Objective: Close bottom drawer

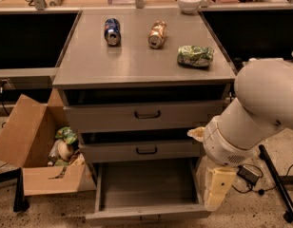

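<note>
A: arm pose?
B: White, bulky. Enters from right edge, angles down and left.
A: gripper?
B: Hangs under wrist, points down, low right in view.

bottom drawer matt grey metal | gripper by its rt side, smooth cream plastic | box cardboard

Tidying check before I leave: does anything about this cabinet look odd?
The bottom drawer is pulled far out. The blue can and bronze can lie tipped on the cabinet top. The end effector hangs beside the drawer's right front corner.
</note>
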